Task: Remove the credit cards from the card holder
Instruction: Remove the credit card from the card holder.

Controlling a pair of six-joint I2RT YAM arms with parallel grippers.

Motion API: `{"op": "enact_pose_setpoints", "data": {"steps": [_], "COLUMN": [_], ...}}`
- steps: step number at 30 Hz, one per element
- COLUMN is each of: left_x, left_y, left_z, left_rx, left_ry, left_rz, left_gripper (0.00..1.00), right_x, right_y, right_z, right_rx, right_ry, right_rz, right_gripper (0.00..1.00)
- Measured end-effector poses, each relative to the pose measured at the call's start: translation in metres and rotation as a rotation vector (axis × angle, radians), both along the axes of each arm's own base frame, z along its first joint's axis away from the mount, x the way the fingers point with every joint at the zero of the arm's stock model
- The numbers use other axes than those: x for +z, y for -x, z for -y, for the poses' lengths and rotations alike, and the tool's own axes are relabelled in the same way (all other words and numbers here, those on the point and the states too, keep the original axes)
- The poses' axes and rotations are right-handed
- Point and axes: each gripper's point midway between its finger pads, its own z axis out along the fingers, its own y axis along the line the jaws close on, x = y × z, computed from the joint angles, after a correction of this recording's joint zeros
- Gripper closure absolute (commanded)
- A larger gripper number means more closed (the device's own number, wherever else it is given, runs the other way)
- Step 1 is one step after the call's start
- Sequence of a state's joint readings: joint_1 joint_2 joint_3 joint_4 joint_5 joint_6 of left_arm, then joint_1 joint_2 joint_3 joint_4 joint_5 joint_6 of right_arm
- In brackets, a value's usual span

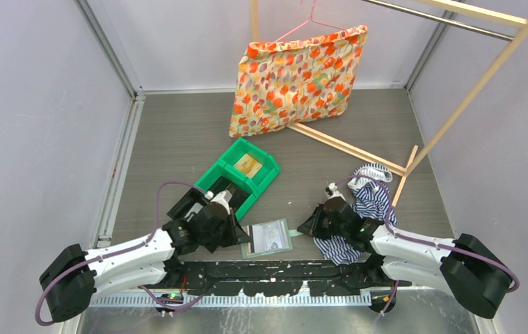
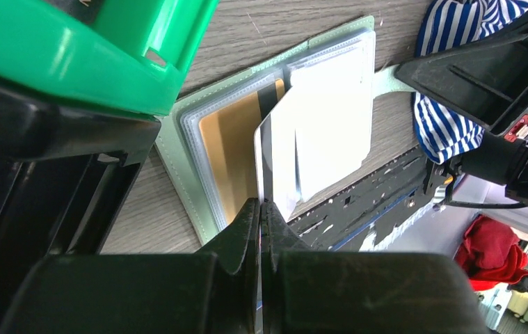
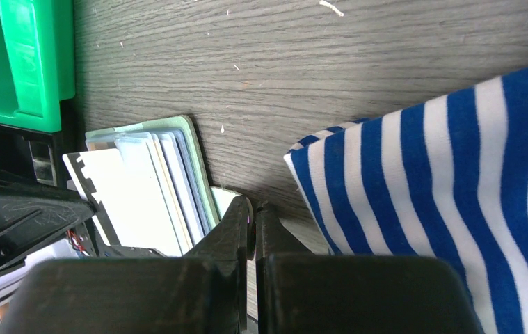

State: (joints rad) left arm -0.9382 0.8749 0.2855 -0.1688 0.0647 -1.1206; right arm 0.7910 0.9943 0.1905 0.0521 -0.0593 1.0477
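Robot lab test cell, def not a home. Pale panel walls (image 1: 31,104) on aluminium posts (image 1: 108,47) box in grey wood-grain table (image 1: 177,132). Black mounting rail (image 1: 275,275) and purple cable (image 1: 177,183) sit behind both jaws. Random props around: green bin (image 1: 247,177) just past left gripper (image 2: 261,209) jaws, striped cloth (image 1: 369,198) right beside right gripper (image 3: 252,209) jaws, wooden rack (image 1: 469,96) with floral fabric (image 1: 296,76) on hanger (image 1: 309,21) far beyond both.

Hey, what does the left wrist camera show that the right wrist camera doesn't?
Only the left wrist: a tan-gold card in its sleeve. Both: the left gripper, jaws pinching a greyish-white card by its edge, and the right gripper, jaws shut on the tab of the card holder. Also in both: open card holder, green bin, striped cloth.
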Motion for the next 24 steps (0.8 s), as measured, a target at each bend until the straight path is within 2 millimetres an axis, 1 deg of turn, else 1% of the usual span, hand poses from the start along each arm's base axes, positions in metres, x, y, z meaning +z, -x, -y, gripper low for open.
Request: {"op": "enact_pose_setpoints", "data": {"steps": [9, 12, 15, 20, 24], "left_x": [0.002, 0.009, 0.023, 0.061, 0.084], "left_y": [0.008, 0.009, 0.008, 0.003, -0.002], "left_z": [-0.006, -0.008, -0.008, -0.005, -0.008], "left_rx": [-0.049, -0.073, -0.092, -0.114, -0.124], "left_ry": [-0.033, -0.056, -0.062, -0.069, -0.108], "left_rz": [0.004, 0.009, 0.029, 0.07, 0.098], "left_gripper": [0.99, 0.99, 1.0, 0.99, 1.0], "right_x": [0.0, 0.0, 0.0, 0.0, 0.0], "right_y": [-0.001, -0.002, -0.003, -0.004, -0.004], "right_z": [0.001, 0.004, 0.005, 0.008, 0.012], "right_rx": [-0.005, -0.018, -0.026, -0.035, -0.045], "right_ry": [0.002, 0.012, 0.019, 0.026, 0.042], "right_rz": [0.0, 0.009, 0.012, 0.017, 0.02], "right_gripper": [0.99, 0.99, 0.99, 0.99, 0.99]}}
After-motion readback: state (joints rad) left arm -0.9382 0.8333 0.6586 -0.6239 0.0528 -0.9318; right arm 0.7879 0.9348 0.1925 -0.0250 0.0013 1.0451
